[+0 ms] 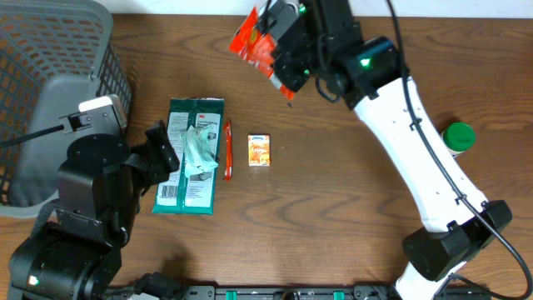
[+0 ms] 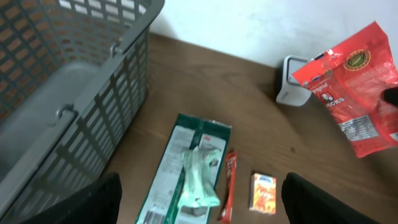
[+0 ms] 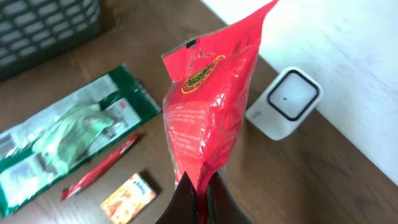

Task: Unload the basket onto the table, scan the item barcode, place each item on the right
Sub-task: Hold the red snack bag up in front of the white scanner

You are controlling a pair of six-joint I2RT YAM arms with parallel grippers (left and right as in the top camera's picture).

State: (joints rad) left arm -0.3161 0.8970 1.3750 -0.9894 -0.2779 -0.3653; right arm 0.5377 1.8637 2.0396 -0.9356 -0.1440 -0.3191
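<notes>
Right wrist view showed the right jaws clenched on the bottom edge of a red snack bag (image 3: pixel 205 118), which stood upright in the middle of the frame, lifted off the table (image 3: pixel 323 180). Its printed side with a round green emblem faced the lens. Just right of the bag in that frame sat a white scanner (image 3: pixel 287 102) with a dark-rimmed square face, resting on the table by the white wall. Whether a barcode faced the scanner could not be told.

In the overhead view the bag hung at the top centre of the frame, at the end of the right arm (image 1: pixel 416 142). Below it on the table lay a small orange box (image 1: pixel 260 151), a thin red sachet (image 1: pixel 226 150) to its left, and a long green package (image 1: pixel 190 158) with a pale green packet (image 1: pixel 198 146) on top. A grey basket (image 1: pixel 50 75) filled the upper left, and a green-capped bottle (image 1: pixel 458 135) stood at the right edge.

The left jaws stood released, their dark fingers (image 2: pixel 93 202) wide apart at the bottom corners of the left wrist view with nothing between them.
</notes>
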